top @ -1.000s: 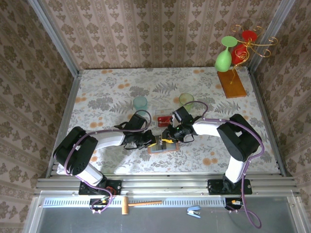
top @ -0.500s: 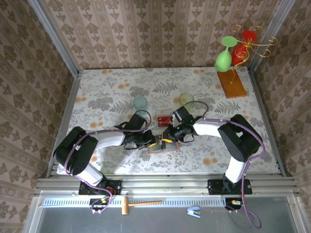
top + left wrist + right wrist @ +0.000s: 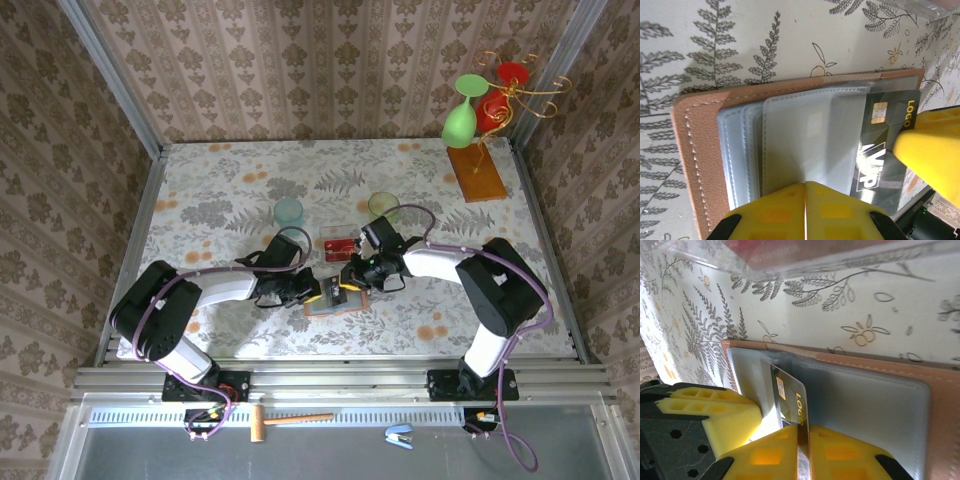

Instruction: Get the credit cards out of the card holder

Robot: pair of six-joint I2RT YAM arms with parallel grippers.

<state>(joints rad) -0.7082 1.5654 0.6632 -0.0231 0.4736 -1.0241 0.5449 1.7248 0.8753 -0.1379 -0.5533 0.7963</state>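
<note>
On the near ledge, before the arm bases: a wooden hammer (image 3: 285,420) and a small blue clip-like object (image 3: 399,434). Further in, mid-worktop (image 3: 220,180), presses the left end effector (image 3: 805,197) against one edge of the card holder (image 3: 690,150) — fully clenched, no telling whether any clear pocket is nipped between the pads. Lies open and flat there, tan leather underneath, grey-blue and clear pockets facing up. Grasps the dark card (image 3: 790,405) in the right end effector (image 3: 802,442), pads closed on its edge — card partly out of its pocket and tilted up off the holder. Just beyond, red credit cards (image 3: 340,243) in a shallow clear tray (image 3: 850,259). Farther back, a teal cup (image 3: 289,211) and a pale green cup (image 3: 383,206), well apart. At the far right corner, a gold wire stand (image 3: 520,85) on an orange-brown wooden base (image 3: 477,172), with a green glass (image 3: 460,118) and a red glass (image 3: 495,105) hanging bowl-down.
</note>
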